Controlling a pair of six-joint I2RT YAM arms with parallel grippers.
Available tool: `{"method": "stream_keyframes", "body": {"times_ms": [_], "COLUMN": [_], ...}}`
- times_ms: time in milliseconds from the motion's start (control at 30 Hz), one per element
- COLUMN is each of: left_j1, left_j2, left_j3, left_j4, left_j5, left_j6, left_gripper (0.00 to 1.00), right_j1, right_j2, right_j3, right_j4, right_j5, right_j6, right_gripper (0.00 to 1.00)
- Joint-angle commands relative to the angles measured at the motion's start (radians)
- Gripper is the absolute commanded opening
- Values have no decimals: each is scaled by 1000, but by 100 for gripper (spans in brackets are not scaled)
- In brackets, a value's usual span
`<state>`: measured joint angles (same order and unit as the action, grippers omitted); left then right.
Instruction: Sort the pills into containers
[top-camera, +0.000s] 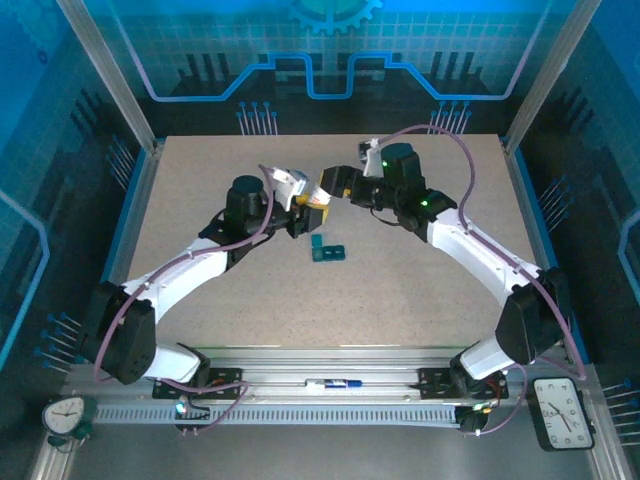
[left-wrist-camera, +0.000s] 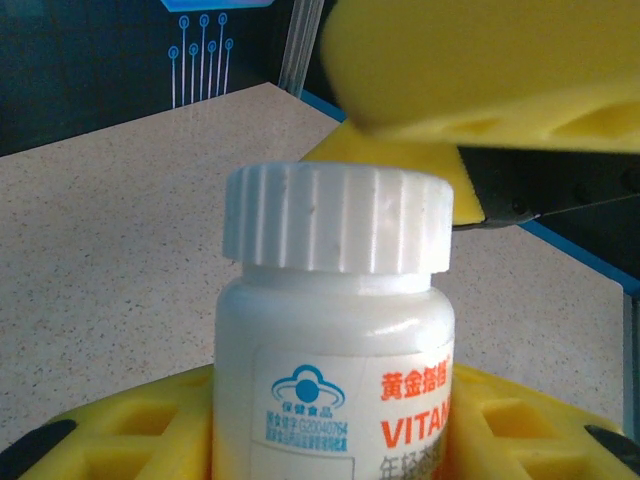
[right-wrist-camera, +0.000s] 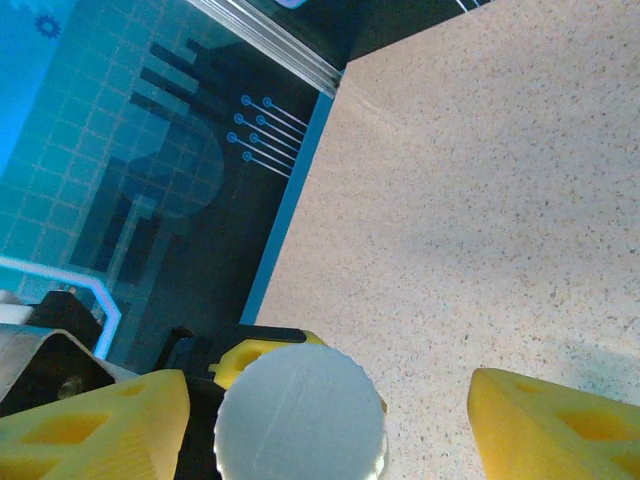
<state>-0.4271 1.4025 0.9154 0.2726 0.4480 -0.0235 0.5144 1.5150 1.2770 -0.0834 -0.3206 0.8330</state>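
A white pill bottle (left-wrist-camera: 335, 330) with a ribbed white cap (left-wrist-camera: 338, 215) stands upright between the yellow fingers (left-wrist-camera: 120, 430) of my left gripper (left-wrist-camera: 335, 445), which is shut on its body. My right gripper (right-wrist-camera: 325, 405) hangs just above the cap (right-wrist-camera: 300, 415), open, its yellow fingers (right-wrist-camera: 555, 425) standing apart on either side without touching it. In the top view both grippers, left (top-camera: 305, 215) and right (top-camera: 328, 188), meet over the middle of the table. The teal containers (top-camera: 327, 250) lie on the table just in front of them. The pills are out of view.
The speckled table (top-camera: 420, 290) has a blue rim and metal frame posts at its corners. A pen (top-camera: 335, 383) lies on the front rail. Two clocks stand at the near corners, one left (top-camera: 65, 415) and one right (top-camera: 562, 410).
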Motion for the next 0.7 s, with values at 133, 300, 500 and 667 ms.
{"method": "stream_keyframes", "body": {"times_ms": [133,300,500,667], "left_j1": [-10,-9,-4,39], "left_j2": [13,13,2,-10], "left_j3": [36,34,34,30], "left_j4": [-2,1,6,55], "left_j5": [-14,-17,16,158], "left_j6": [28,23,5,-111], "left_gripper": [16,16,16,16], "right_j1": [27,25,-33,-101], "right_j2": [36,38,-1,-27], "right_j3": [46,37,-112,-237], "right_j4": [-29,-13,304,531], "right_j5": [6,-20,-227,-394], "right_j6": [-12,-32,-133,-145], "right_gripper": [65,47,45,47]}}
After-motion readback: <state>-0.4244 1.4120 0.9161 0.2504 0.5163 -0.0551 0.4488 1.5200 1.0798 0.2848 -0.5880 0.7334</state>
